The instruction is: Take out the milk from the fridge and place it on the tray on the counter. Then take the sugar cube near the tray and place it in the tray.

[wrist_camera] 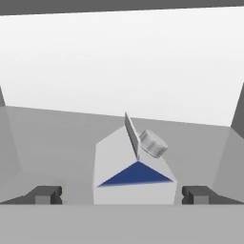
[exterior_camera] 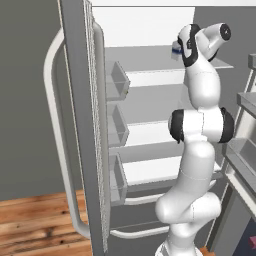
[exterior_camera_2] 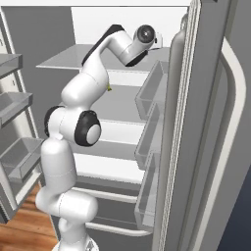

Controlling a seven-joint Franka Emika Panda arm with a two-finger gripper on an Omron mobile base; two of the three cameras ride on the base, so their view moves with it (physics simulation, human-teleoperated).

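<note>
- The white arm is seen stretched upward from the base and bent forward at the top, so that the hand reaches into the open fridge at the level of the top shelf.
- In the hand view the gripper is held roughly level, its two dark fingertips spread wide apart; nothing is clamped between them.
- The milk is found standing upright on that top shelf, between the two fingertips but apart from both — a small white carton with a gabled top, a blue triangular patch on the near face and a round grey cap on the slope of the roof.
- In the left base view only a small blue-and-white corner of the milk can be made out beside the wrist.
- The fridge interior is rendered as smooth white and pale grey, with flat shelves stacked below the top one.
- Clear door bins are ranged down the inside of the grey steel door, and a long curved pale handle runs along its outside.
- A wooden floor is seen below the door.
</note>
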